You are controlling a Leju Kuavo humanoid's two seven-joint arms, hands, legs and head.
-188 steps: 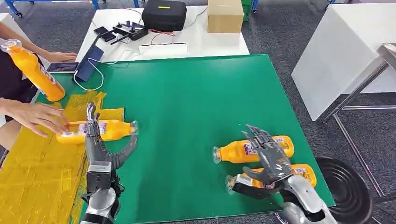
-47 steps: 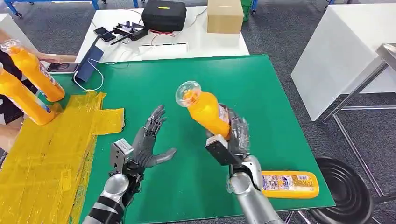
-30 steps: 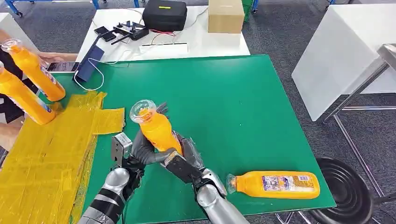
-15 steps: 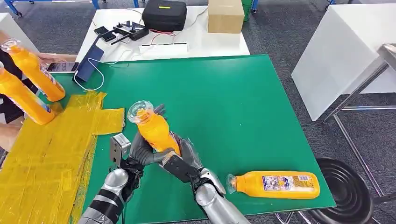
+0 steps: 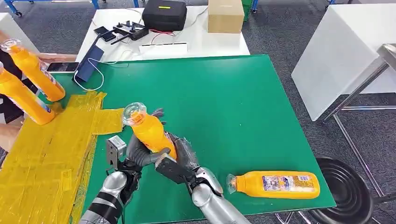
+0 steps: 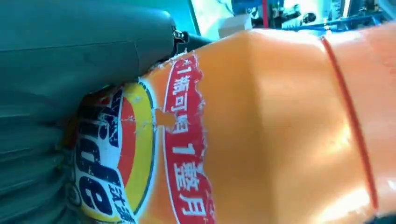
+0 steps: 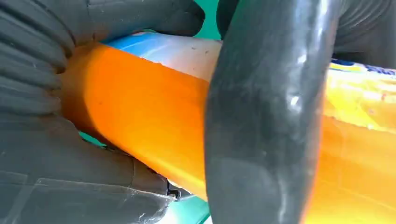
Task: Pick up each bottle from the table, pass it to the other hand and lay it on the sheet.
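At the far left of the head view, two orange bottles (image 5: 28, 79) stand upright by the edge of the yellow sheet (image 5: 42, 158), apparently bottles already collected from it. The sheet fills the lower left corner, lying on the green table (image 5: 233, 102) as the drop zone for each delivery.

Left of centre, low in the frame, the robot's two hands meet around a third bottle (image 5: 148, 130), raised off the table and tilted with its clear cap toward the upper left. The left hand (image 5: 140, 151) wraps the bottle's lower body from the sheet side, while the right hand (image 5: 182, 156) grips it from the other side; both wrist views show fingers pressed on the orange plastic. This looks like the mid-air transfer, with the bottle shared so neither grip lets go early.

At lower right, another bottle (image 5: 273, 185) lies on its side near the table's front edge, waiting its turn, well apart from the hands.
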